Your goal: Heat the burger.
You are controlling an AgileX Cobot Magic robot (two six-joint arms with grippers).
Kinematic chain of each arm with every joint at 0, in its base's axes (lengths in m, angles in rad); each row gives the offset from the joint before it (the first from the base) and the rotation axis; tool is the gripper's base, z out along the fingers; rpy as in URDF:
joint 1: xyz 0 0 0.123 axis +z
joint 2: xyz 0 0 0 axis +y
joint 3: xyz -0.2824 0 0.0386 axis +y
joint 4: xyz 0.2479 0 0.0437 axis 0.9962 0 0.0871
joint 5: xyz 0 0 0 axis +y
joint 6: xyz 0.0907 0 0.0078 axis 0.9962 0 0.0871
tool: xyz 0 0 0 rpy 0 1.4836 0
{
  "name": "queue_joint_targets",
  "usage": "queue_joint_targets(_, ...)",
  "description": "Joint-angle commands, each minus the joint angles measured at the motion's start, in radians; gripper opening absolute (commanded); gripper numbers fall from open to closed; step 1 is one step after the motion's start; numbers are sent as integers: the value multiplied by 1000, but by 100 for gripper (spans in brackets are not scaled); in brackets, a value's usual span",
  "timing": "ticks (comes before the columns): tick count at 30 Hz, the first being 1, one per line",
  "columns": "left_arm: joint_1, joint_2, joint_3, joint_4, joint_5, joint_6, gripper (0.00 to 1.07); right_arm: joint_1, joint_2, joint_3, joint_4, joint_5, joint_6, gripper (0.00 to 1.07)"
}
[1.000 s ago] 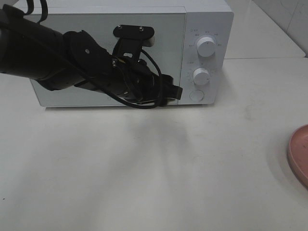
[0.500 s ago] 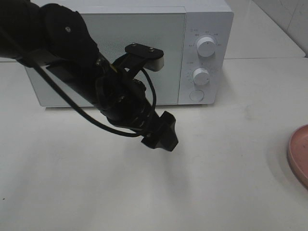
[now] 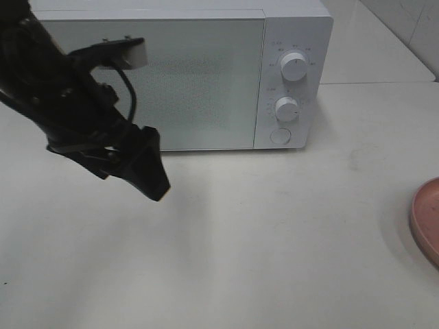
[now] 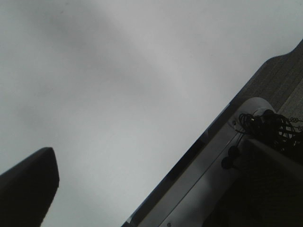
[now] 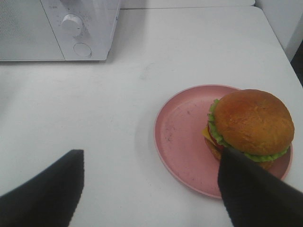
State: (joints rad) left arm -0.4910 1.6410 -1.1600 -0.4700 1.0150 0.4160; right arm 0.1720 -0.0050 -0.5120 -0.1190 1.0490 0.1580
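Observation:
The burger, with a golden-brown bun and a green lettuce frill, sits on the far side of a pink plate in the right wrist view. My right gripper hovers just short of the plate, open, one finger over bare table and the other finger close to the burger. It holds nothing. In the exterior high view the burger is out of frame. There my left gripper hangs open and empty over the table, in front of the microwave's left half. Its wrist view shows one finger.
The white microwave stands at the back with its door shut, two knobs and a round button on its right panel. The plate's rim shows at the right edge. Bare white table lies between them.
My left arm has drawn back from the microwave's door edge near the knobs, swinging left and down over the table. The microwave door stays shut and the plate has not moved.

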Motion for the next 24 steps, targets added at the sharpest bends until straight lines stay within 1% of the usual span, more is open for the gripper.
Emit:
queue_joint_targets(1,93,-58,1,61,95,-59,98,-8,-26,2,0,-7,-5,75)
queue_joint_targets(2,118,-71,1,76,111,-71,98,-8,-26,2,0,-7,-5,75)
queue_joint_targets(3,118,-71,1,76,111,-71,98,-8,-26,2,0,-7,-5,75)
queue_joint_targets(5,209,-123,1,115,157,-112,98,-8,-26,2,0,-7,-5,75)
queue_joint_targets(8,231,-139,1,124,170,-119,98,-8,-26,2,0,-7,-5,75)
queue_joint_targets(9,267,-171,1,143,189,-134,98,-8,-26,2,0,-7,-3,75)
queue_joint_targets(10,285,-188,2,155,199,-140,98,-8,-26,2,0,-7,-3,75)
queue_joint_targets(11,285,-188,2,155,199,-140,98,-8,-26,2,0,-7,-3,75)
queue_joint_targets(13,349,-257,27,205,214,-175,98,-8,-26,2,0,-7,-3,75)
queue_joint_targets(14,349,-257,27,205,214,-175,98,-8,-26,2,0,-7,-3,75)
queue_joint_targets(15,367,-278,43,217,214,-182,98,-8,-26,2,0,-7,-3,75)
queue_joint_targets(16,400,-320,79,232,214,-192,98,-8,-26,2,0,-7,-3,75)
queue_joint_targets(19,420,-344,97,237,215,-192,98,-8,-26,2,0,-7,-3,75)
queue_joint_targets(21,506,-442,193,240,216,-192,98,-8,-26,2,0,-7,-3,75)
queue_joint_targets(22,506,-442,193,240,216,-192,98,-8,-26,2,0,-7,-3,75)
queue_joint_targets(23,524,-465,213,240,216,-192,98,-8,-26,2,0,-7,-3,75)
queue_joint_targets(24,565,-522,261,245,216,-192,98,-8,-26,2,0,-7,-3,75)
